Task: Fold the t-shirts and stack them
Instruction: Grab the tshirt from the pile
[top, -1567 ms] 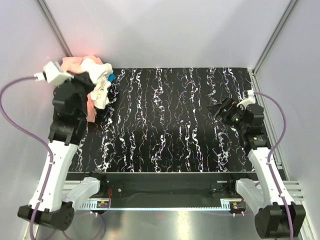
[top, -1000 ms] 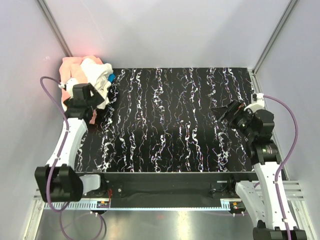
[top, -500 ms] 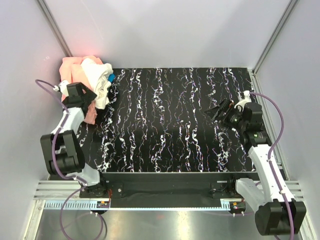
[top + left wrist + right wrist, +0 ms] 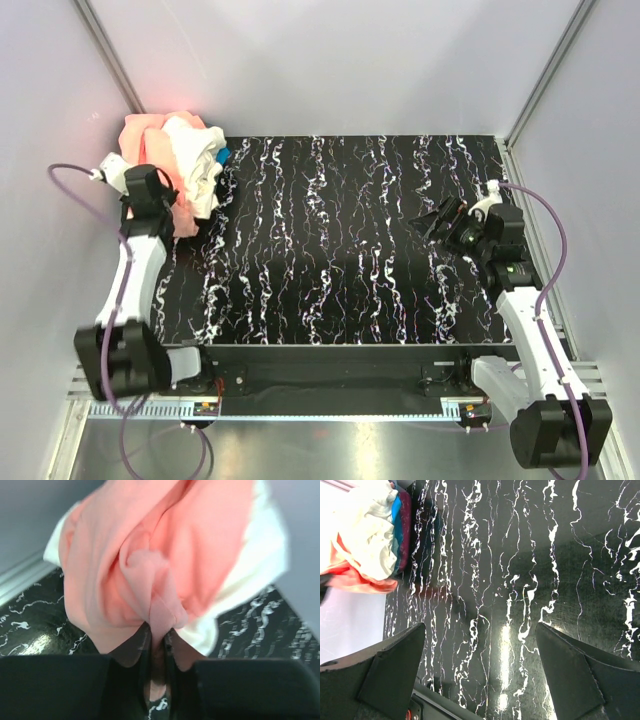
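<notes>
top view: the t-shirts are heaped at the upper left corner of the desk. left wrist view: the left end effector is seen clamped on a fold of the salmon-pink shirt. the right end effector is held at the right of the frame, fingers wide apart, nothing gripped.

Approx. 4 t-shirts, 1 ea. colour; 2 arms.

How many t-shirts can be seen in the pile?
4, all in one heap at the table's far left corner: salmon-pink shirt, cream-white shirt, blue shirt, dark pink shirt. Others may be hidden.
</notes>
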`<state>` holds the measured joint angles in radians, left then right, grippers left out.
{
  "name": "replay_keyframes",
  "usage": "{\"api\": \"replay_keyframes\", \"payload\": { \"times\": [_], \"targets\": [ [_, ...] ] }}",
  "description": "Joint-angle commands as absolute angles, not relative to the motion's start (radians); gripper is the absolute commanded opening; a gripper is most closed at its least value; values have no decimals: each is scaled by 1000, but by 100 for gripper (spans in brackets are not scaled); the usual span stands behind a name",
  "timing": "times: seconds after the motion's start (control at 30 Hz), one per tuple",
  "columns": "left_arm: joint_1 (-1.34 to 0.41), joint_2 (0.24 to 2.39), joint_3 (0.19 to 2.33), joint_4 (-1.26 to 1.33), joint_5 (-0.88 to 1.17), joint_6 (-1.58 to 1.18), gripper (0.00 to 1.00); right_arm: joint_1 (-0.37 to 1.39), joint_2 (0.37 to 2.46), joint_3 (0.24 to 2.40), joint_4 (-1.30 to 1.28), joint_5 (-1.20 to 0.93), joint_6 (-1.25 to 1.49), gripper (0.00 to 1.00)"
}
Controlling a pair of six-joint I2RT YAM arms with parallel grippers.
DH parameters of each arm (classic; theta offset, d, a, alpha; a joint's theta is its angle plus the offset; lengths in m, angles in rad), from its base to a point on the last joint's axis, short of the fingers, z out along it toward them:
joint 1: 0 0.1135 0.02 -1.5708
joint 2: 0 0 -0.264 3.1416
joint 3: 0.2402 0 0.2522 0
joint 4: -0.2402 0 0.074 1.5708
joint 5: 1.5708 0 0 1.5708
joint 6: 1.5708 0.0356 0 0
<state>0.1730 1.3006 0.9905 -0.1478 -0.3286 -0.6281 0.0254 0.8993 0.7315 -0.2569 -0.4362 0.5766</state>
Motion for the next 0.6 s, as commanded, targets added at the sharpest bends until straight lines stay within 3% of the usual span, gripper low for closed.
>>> {"api": "replay_keyframes", "payload": {
  "times": [0.0, 0.03, 0.17, 0.27, 0.4, 0.57],
  "targets": [
    [132, 1131, 1015, -161, -410, -647, 8, 31, 873, 761, -261, -423, 555, 100],
    [124, 1109, 1026, -157, -385, -658, 0, 31, 867, 767, -267, -416, 557, 100],
    [-51, 1115, 1158, -146, -256, -643, 0, 31, 851, 811, -297, -344, 578, 100],
    [-228, 1215, 1348, -202, -284, -604, 0, 31, 880, 897, -359, -273, 569, 100],
    [-336, 1368, 1563, -195, -108, -719, 0, 29, 949, 1064, -486, -131, 528, 100],
    [-559, 1590, 1940, -271, -207, -687, 0, 26, 980, 1267, -645, 49, 489, 100]
  ]
}}
